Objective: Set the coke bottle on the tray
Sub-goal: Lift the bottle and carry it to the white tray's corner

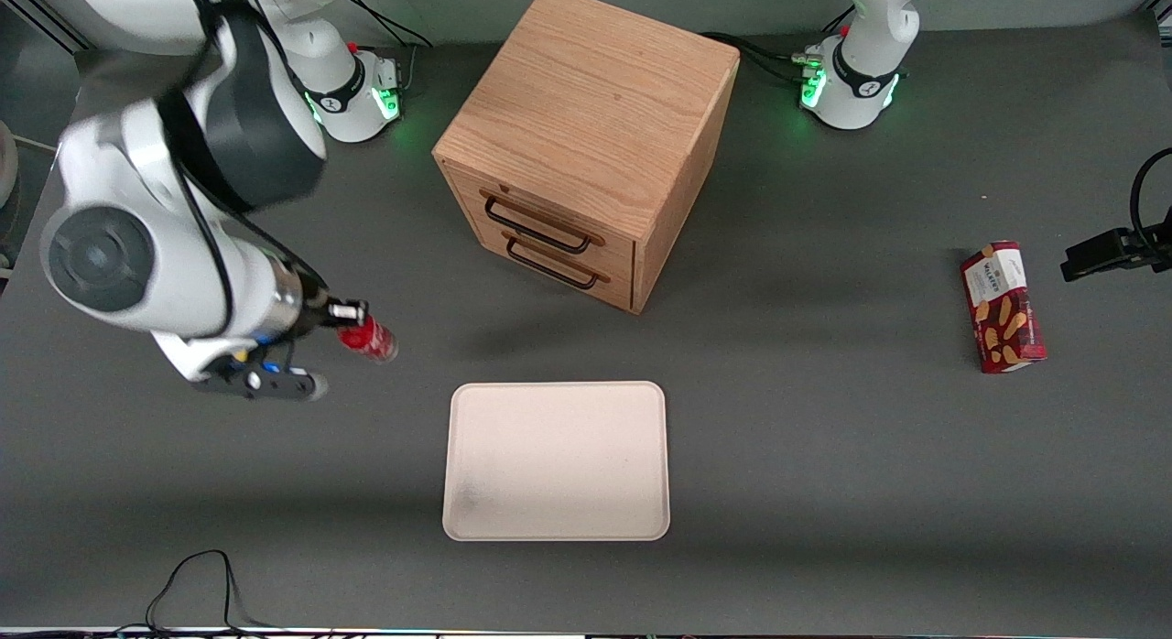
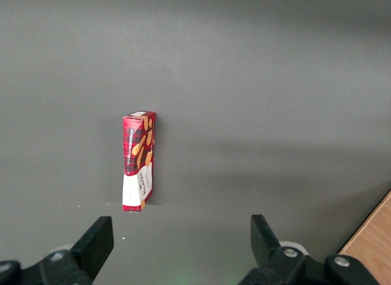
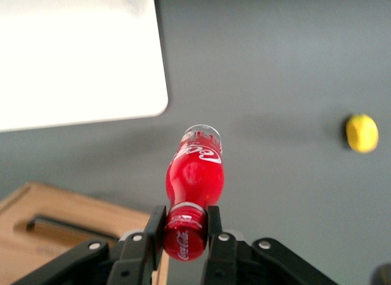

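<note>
The robot's hand (image 1: 352, 320) hangs above the grey surface (image 1: 824, 456), fingers (image 3: 154, 227) clamped on the red cap of the coke bottle (image 1: 369, 338), white script logo legible. The cream tray (image 1: 556, 460) lies at its four o'clock. A wooden cabinet (image 1: 586, 145) stands at one o'clock. A red "Walkers" biscuit box (image 1: 1003, 307) lies toward the parked arm's end.

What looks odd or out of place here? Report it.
Nothing is spilled or damaged. The gripper holds the coke bottle by its cap, beside the bare tray. A small yellow object lies alone on the table.
</note>
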`<action>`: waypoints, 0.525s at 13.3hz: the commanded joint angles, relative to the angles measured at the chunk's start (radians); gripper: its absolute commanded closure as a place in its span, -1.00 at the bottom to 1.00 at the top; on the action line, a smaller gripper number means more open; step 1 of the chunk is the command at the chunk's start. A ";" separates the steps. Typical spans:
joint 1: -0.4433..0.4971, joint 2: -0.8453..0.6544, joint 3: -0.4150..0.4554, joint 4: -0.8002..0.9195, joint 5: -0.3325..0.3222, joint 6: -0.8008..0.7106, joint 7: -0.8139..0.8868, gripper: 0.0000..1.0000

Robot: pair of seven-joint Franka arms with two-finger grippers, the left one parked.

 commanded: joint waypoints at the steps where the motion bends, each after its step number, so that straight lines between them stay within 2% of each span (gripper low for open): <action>1: -0.006 0.093 0.017 0.089 -0.002 0.103 0.088 1.00; 7: -0.006 0.247 0.039 0.094 -0.002 0.401 0.140 1.00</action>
